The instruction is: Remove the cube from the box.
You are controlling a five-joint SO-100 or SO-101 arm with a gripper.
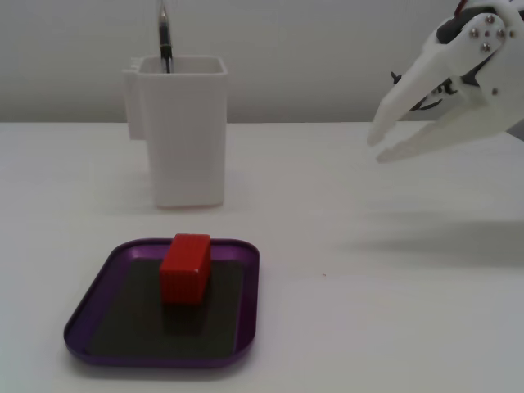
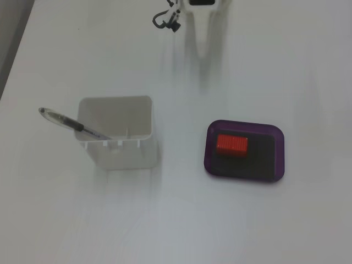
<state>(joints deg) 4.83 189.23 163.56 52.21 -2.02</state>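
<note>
The red cube [image 1: 184,266] lies inside the purple box [image 1: 246,315], toward its far edge, at the lower left of a fixed view. In the other fixed view the cube [image 2: 231,144] lies in the left half of the box [image 2: 279,157]. My white gripper [image 1: 377,147] hovers above the table at the upper right, far from the box, fingers pointing left. Its jaws stand a little apart and hold nothing. In the top-down fixed view the gripper [image 2: 204,48] enters from the top edge.
A tall white square container [image 1: 188,139] with a pen [image 1: 164,33] in it stands behind the box. In the top-down view the container [image 2: 118,148] is left of the box, with the pen [image 2: 66,122] leaning over its left rim. The table is plain white.
</note>
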